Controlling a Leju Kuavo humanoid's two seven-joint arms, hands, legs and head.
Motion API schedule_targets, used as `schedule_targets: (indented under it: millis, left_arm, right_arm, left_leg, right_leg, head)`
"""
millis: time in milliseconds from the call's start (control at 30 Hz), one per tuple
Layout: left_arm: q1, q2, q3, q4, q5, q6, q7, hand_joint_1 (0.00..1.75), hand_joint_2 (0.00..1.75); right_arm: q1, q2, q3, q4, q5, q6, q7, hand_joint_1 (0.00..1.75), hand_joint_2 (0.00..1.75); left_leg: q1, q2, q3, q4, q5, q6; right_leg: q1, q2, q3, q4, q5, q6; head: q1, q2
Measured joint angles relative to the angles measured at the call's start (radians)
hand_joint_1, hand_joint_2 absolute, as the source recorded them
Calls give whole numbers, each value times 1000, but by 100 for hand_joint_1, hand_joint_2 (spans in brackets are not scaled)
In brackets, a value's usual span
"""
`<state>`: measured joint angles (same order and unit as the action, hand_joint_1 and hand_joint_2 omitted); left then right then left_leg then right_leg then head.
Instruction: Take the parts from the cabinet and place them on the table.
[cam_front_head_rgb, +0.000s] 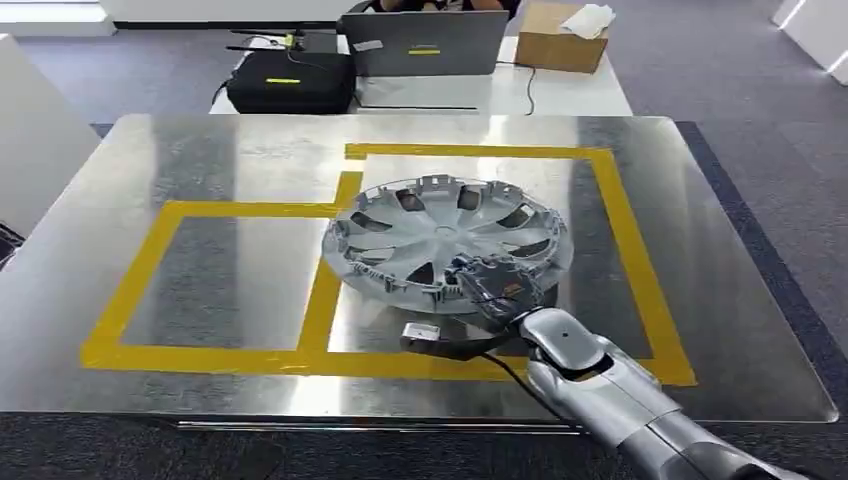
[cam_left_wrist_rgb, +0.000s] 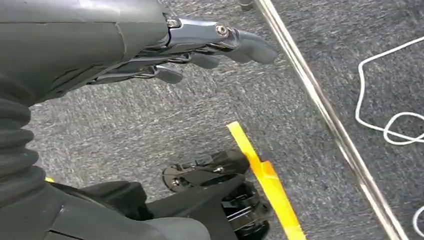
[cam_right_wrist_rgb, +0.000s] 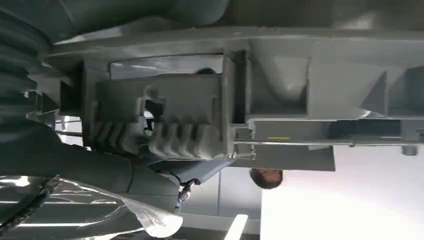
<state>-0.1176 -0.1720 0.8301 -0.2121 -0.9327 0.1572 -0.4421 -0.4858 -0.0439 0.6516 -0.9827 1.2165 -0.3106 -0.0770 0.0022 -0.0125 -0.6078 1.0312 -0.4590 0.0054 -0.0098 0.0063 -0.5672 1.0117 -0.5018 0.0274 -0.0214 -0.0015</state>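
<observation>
Head view: beyond the far edge of the metal table (cam_front_head_rgb: 120, 190) stands a white desk (cam_front_head_rgb: 560, 92) carrying a black case (cam_front_head_rgb: 290, 80), an open grey laptop (cam_front_head_rgb: 425, 45) and a cardboard box (cam_front_head_rgb: 562, 38) with crumpled white paper on top. A person sits behind the laptop, mostly cut off by the frame. Nothing lies between these and the hubcap (cam_front_head_rgb: 445, 240).

The hubcap is a round silver wheel cover, so it has no long axis; it sits tilted, its near edge raised off the table and its far edge low, with its clip-lined inner side facing up. It lies inside the right-hand rectangle of yellow tape (cam_front_head_rgb: 625, 220), overlapping the tape strip that divides it from the left rectangle. The right hand (cam_front_head_rgb: 490, 285) grips the hubcap's near rim, fingers over the edge; in the right wrist view the rim (cam_right_wrist_rgb: 280, 90) runs close along the hand (cam_right_wrist_rgb: 100, 160), with the thumb underneath.

The left hand (cam_left_wrist_rgb: 200, 45) hangs over the floor with fingers loosely extended, holding nothing.

The tabletop is reflective sheet metal. The floor is grey carpet (cam_left_wrist_rgb: 200, 115), with a strip of yellow floor tape (cam_left_wrist_rgb: 265, 185) and a white cable (cam_left_wrist_rgb: 390, 120) beside a metal rail (cam_left_wrist_rgb: 325, 115).
</observation>
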Motion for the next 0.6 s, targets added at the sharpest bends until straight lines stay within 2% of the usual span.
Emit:
schedule_targets:
  millis: [200, 400, 600]
  left_arm:
    - [3, -1, -1, 0, 2, 35, 4, 0, 0]
    - [20, 1, 2, 0, 29, 50, -2, 0, 0]
    - [41, 4, 26, 0, 53, 50, -30, 0, 0]
  right_arm:
    - [6, -5, -48, 10, 42, -46, 120, 0, 0]
    - [77, -47, -131, -83, -13, 41, 116, 0, 0]
    - [194, -117, -209, -285, -63, 50, 90, 0, 0]
  left_leg:
    - [0, 0, 0, 0, 0, 0]
    - [0, 0, 0, 0, 0, 0]
    - [0, 0, -1, 0, -1, 1]
  right_leg:
    - [0, 0, 0, 0, 0, 0]
    - [0, 0, -1, 0, 0, 0]
    - [0, 1, -2, 0, 0, 0]
  head:
    - [0, 0]
    - [0, 0]
    - [0, 0]
